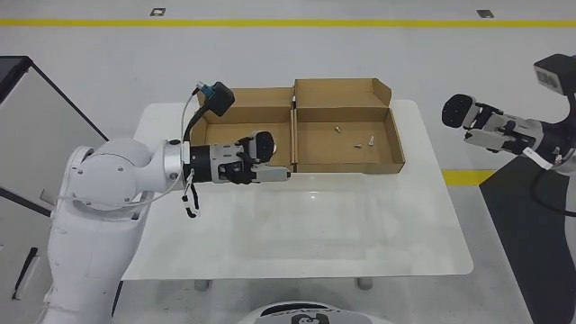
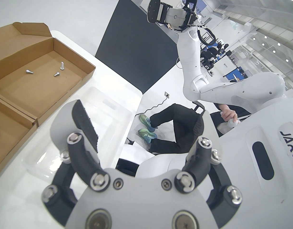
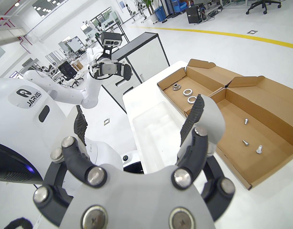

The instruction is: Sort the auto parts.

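Two open cardboard boxes stand side by side at the table's far side. The left box (image 1: 243, 112) holds two metal rings (image 3: 187, 92) and a flanged part (image 3: 176, 87). The right box (image 1: 346, 148) holds three small bolts (image 1: 337, 129) (image 2: 29, 71) (image 3: 246, 121). My left gripper (image 1: 270, 157) (image 2: 141, 125) hangs open and empty at the left box's near edge. My right gripper (image 1: 459, 112) (image 3: 139, 120) is open and empty, raised in the air off the table's right side.
A clear plastic tray (image 3: 156, 125) (image 2: 101, 110) lies on the white table (image 1: 405, 234) in front of the boxes. A dark panel stands to the table's right.
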